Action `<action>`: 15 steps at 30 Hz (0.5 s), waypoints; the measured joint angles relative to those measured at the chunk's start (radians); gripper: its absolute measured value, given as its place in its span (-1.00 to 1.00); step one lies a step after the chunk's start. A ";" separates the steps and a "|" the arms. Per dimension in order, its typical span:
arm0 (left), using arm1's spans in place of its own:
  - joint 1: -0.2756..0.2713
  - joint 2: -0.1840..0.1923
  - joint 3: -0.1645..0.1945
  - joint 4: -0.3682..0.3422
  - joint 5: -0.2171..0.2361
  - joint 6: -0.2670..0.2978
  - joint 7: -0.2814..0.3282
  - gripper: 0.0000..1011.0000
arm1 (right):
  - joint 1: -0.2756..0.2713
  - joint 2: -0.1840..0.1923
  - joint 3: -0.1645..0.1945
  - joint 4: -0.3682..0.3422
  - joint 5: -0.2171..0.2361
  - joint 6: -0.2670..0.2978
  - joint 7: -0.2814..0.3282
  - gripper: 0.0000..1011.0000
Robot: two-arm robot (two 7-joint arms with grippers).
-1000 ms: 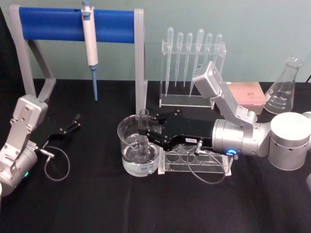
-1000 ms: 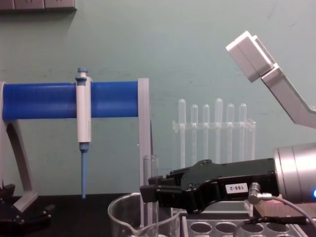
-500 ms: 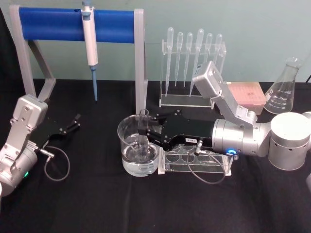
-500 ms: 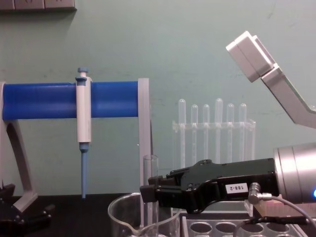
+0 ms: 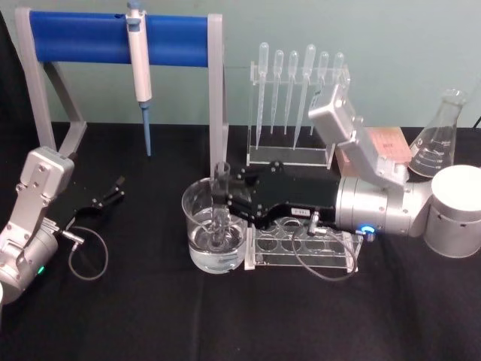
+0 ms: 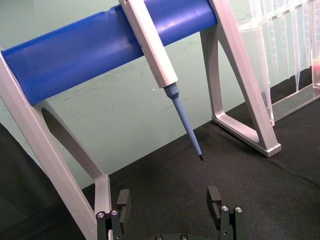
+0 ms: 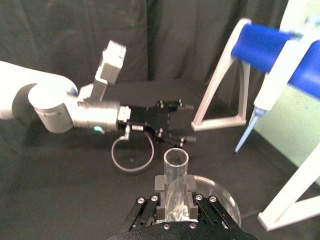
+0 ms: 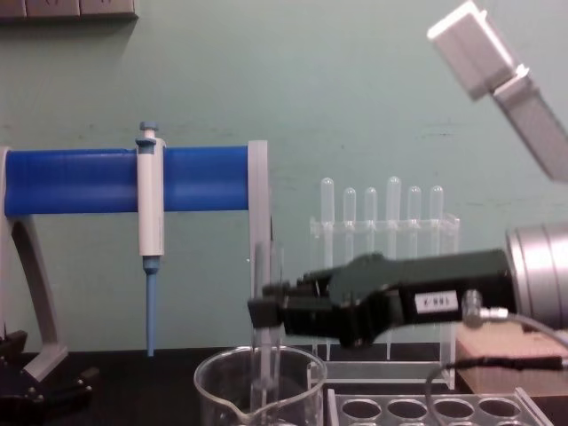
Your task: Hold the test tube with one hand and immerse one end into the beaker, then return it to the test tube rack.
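Two arms framed the bench. Far to the left, the left gripper [image 5: 113, 189] rested parked on the black cloth below the blue pipette stand [image 5: 120, 36], its fingers apart and holding nothing, well away from the glassware.

Toward the centre stood the beaker [image 5: 197, 226], with water in its lower part and its spout turned toward the robot. The test tube [image 5: 221, 203] stood upright inside it, long axis vertical, open rim up and rounded end pointing down into the water; how far the end sat below the surface could not be told.

From the right, the right gripper [image 5: 234, 201] reached in level over the clear tube rack [image 5: 331, 259], its jaws clamped on the test tube just below the rim. The right wrist view showed the tube pinched between the two pads, mouth open above them.

The right arm was plainly the nearer one and already held the tube. The rack's empty holes lay just beside the beaker, on the gripper's own side, so the return would probably call for lifting the tube straight up clear of the beaker's rim, keeping it vertical, then carrying it rightward over a hole.
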 joint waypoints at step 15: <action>0.000 0.000 0.000 0.000 0.000 0.000 0.000 0.98 | 0.021 0.034 0.056 -0.103 0.061 -0.003 -0.027 -0.52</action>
